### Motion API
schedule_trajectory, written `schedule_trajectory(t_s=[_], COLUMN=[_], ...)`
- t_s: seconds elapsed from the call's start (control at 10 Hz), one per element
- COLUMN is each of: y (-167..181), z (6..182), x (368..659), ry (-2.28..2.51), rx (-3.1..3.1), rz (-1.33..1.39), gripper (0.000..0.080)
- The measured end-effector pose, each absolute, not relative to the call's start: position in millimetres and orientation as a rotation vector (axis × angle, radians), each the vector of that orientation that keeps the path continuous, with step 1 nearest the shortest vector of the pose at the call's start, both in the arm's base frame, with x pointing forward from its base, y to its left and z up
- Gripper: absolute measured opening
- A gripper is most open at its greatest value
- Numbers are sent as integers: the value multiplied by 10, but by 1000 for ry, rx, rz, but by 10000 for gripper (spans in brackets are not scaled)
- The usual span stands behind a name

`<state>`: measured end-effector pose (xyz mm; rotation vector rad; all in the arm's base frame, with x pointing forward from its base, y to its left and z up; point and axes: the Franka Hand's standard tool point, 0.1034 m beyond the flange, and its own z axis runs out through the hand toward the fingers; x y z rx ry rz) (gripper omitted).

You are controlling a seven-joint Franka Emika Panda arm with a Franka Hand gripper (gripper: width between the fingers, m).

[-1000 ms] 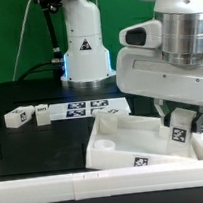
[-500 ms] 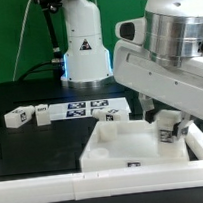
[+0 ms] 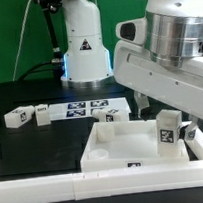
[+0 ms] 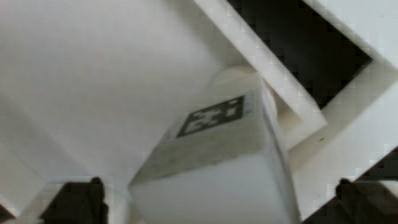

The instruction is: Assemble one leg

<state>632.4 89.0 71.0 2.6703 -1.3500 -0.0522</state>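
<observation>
The two-finger gripper (image 3: 171, 133) has let go of the small white plastic square-section leg (image 3: 169, 135), upright. It's standing in the big white square tray panel (image 3: 114, 148)'s corner.

We see the leg (image 4: 222, 150) w/ its marker tag facing us, standing between the gripper (image 4: 222, 203) fingertips (image 4: 75, 200), in the white tray (image 4: 89, 80).
</observation>
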Motion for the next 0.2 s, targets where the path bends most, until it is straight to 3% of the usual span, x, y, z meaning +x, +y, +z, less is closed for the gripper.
schedule_trajectory(t_s=[0.2], y=[890], z=[709], x=[6324], ry=[-1350], rx=[2670], rz=[-52], gripper=[649])
